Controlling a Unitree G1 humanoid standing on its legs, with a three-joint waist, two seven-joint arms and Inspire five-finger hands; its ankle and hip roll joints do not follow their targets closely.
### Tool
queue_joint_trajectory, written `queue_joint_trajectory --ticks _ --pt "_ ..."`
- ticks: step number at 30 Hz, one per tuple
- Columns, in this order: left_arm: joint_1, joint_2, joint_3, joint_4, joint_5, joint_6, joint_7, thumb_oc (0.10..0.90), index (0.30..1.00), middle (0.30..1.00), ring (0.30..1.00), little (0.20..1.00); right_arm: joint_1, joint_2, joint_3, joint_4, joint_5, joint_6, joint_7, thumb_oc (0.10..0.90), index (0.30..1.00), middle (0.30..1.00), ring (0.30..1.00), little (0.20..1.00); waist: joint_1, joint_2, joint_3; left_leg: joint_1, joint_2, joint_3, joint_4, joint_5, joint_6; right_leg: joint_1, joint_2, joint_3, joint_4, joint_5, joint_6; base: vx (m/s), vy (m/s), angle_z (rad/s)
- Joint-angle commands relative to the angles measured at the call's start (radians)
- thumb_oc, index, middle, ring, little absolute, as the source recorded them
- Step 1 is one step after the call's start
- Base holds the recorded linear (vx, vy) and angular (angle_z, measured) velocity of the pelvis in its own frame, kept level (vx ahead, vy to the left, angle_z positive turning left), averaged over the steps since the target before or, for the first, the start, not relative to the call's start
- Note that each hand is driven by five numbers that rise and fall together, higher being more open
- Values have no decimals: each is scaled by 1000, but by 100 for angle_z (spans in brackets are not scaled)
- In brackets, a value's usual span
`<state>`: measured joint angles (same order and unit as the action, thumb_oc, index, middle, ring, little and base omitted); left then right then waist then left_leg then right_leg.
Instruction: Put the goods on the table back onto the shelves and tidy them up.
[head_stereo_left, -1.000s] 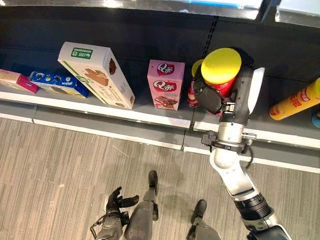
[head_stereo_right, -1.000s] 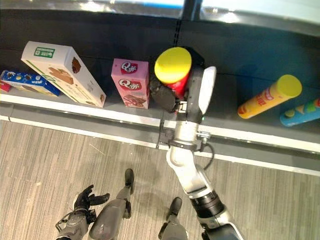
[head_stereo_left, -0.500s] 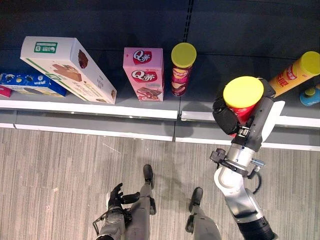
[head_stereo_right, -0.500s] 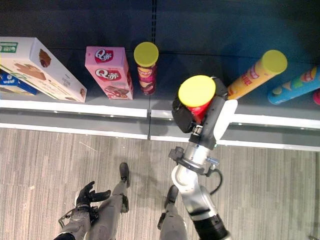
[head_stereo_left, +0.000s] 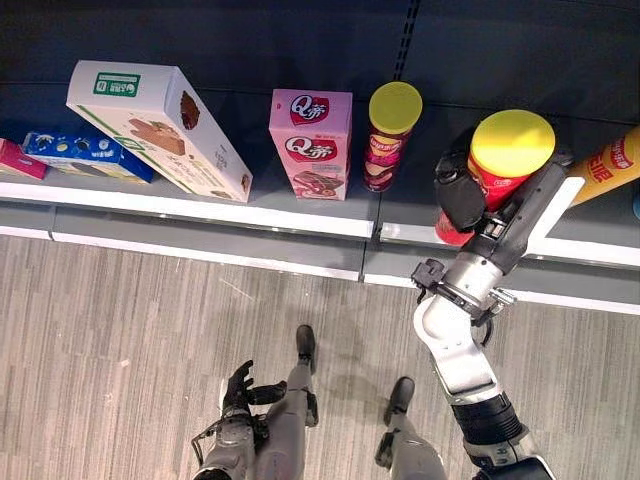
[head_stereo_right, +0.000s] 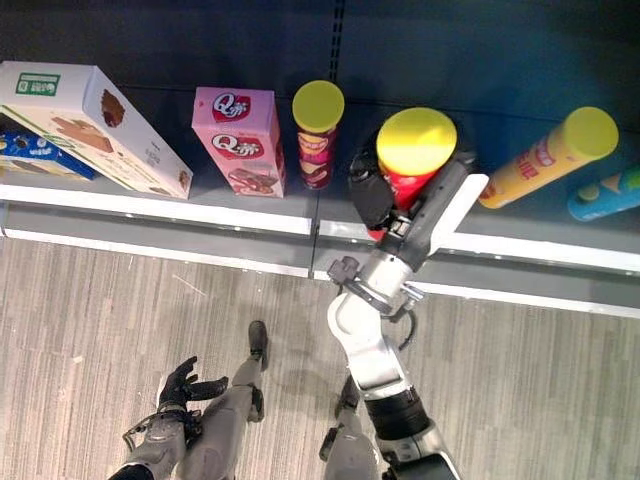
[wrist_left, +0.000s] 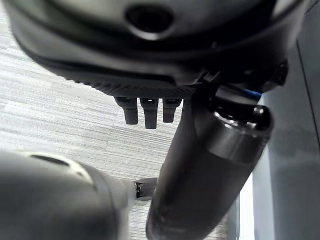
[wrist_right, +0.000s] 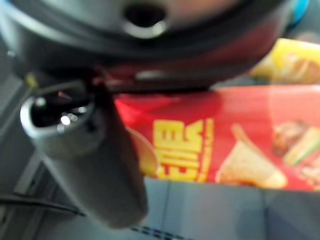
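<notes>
Red can (head_stereo_left: 497, 165) clamped in right hand (head_stereo_left: 462, 190), now swung back from front edge onto shelf (head_stereo_left: 300, 215), nearly placed beside smaller can (head_stereo_left: 390, 135).

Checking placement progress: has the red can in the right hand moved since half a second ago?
Yes. The red can in the right hand moved closer to the small yellow-lidded can, over the shelf.

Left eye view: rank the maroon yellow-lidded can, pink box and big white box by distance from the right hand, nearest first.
The right hand grips a red yellow-lidded can.
1. Maroon yellow-lidded can, upright on the shelf just to the hand's left.
2. Pink box, next one left.
3. Big white box, tilted, far left.
</notes>
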<state>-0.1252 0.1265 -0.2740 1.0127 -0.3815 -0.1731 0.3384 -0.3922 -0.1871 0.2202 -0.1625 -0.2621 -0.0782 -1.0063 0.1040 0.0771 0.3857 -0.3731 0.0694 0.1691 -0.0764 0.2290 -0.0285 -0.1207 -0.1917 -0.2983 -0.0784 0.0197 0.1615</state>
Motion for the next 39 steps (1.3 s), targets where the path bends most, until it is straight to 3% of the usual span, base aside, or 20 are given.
queue_joint_trajectory --ticks 1,13,18,26,34,36,39 --pt "63 -26 -45 63 35 -7 14 800 900 900 900 900 -51 -29 -45 -85 -123 -85 -56 400 300 300 300 300 -3 8 -52 -34 84 11 80 -139 -79 -70 -106 -5 29 31 31 0 0 0" --pt "46 -16 -73 52 71 -27 8 800 900 900 900 900 -146 -8 -101 21 -98 -114 -109 400 300 300 300 300 18 62 -54 -91 51 15 83 -141 -78 -119 -135 -4 13 59 45 5 5 -2" --pt "41 -7 -87 18 86 -39 10 800 900 900 900 900 -179 -9 -103 25 -119 -106 -115 400 300 300 300 300 29 83 -55 -110 35 16 80 -144 -74 -133 -148 -4 2 70 52 11 25 1" --pt "30 1 -86 1 103 -47 19 800 900 900 900 900 -199 -22 -91 7 -164 -102 -113 400 300 300 300 300 34 92 -52 -147 23 20 111 -159 -70 -158 -161 -1 9 77 53 2 4 1" --pt "24 9 -99 -20 116 -61 23 800 900 900 900 900 -238 -40 -81 16 -203 -100 -129 400 300 300 300 300 43 119 -44 -186 8 21 130 -165 -67 -195 -181 10 17 87 59 2 4 0" --pt "25 12 -99 -39 121 -71 29 800 900 900 900 900 -259 -53 -79 23 -224 -93 -137 400 300 300 300 300 51 140 -44 -199 -1 26 131 -167 -64 -212 -192 14 16 93 64 17 46 3" --pt "23 13 -97 -49 120 -78 32 800 900 900 900 900 -269 -56 -80 30 -235 -90 -140 400 300 300 300 300 55 150 -43 -206 -5 27 134 -168 -63 -220 -197 15 18 96 67 2 11 0"
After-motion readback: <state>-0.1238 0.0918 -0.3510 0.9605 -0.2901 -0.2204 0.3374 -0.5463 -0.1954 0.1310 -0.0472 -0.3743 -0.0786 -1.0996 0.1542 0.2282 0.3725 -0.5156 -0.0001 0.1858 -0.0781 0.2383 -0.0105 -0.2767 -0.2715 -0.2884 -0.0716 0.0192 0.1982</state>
